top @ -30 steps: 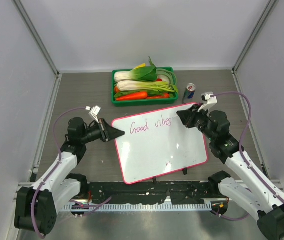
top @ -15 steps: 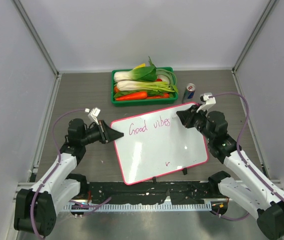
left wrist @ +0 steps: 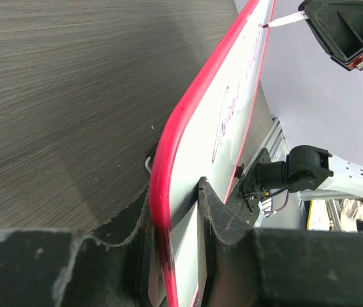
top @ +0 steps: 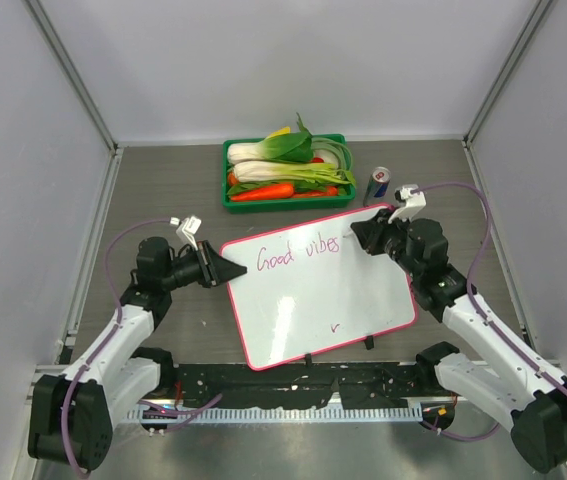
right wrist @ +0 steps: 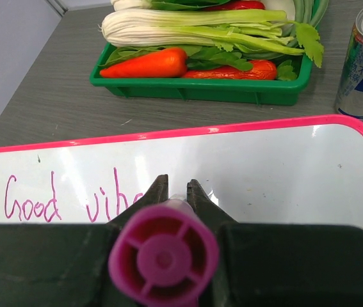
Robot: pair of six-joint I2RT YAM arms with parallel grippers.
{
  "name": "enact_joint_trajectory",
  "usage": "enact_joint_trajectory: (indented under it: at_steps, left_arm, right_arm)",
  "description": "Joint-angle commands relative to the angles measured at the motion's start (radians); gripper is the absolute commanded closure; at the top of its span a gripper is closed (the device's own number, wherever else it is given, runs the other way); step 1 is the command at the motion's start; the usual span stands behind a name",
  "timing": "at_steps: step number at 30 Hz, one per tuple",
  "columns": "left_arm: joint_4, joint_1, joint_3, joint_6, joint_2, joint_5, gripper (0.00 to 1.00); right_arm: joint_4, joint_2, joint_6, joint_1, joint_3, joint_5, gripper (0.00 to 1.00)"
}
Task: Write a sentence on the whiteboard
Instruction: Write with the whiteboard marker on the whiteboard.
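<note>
The whiteboard (top: 313,290), white with a pink-red frame, lies tilted on the table. Magenta writing (top: 298,252) on it reads "Good vibes"; in the right wrist view "Good vib" (right wrist: 59,201) shows. My left gripper (top: 231,268) is shut on the board's left edge, its jaws pinching the red frame (left wrist: 168,192). My right gripper (top: 358,235) is shut on a magenta marker (right wrist: 165,256), whose pink end cap faces the camera. The marker tip (left wrist: 267,25) is at the board just right of "vibes". A small purple tick (top: 334,325) sits lower on the board.
A green tray (top: 285,172) of vegetables with a carrot (right wrist: 146,64) stands behind the board. A drink can (top: 377,184) stands right of the tray, close to the board's top right corner. Grey walls enclose the table on three sides.
The right gripper with the marker has shifted slightly down. The board and left gripper have barely moved.
</note>
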Motion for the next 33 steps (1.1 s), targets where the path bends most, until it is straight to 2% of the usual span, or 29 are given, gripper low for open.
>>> enact_joint_trajectory:
  at_steps: [1,13,27,28,33]
  left_arm:
    - [-0.056,0.03,-0.012,0.201,0.025,-0.263,1.0]
    - [-0.055,0.03,-0.006,0.198,0.035,-0.266,1.0]
    - [-0.05,0.03,-0.007,0.196,0.041,-0.257,1.0]
    - [-0.047,0.03,-0.007,0.195,0.039,-0.255,1.0]
    - [-0.043,0.03,-0.01,0.193,0.042,-0.246,1.0]
  right_arm:
    - [0.003,0.019,-0.013,-0.003,0.029,0.035,0.99]
    - [-0.066,-0.01,-0.022,-0.003,0.046,0.164,0.98]
    - [-0.014,-0.053,0.036,-0.002,0.093,0.077,0.98]
    - [-0.009,-0.047,0.042,-0.003,0.103,0.04,0.98]
    - [0.017,-0.005,0.052,-0.003,0.107,0.046,0.99]
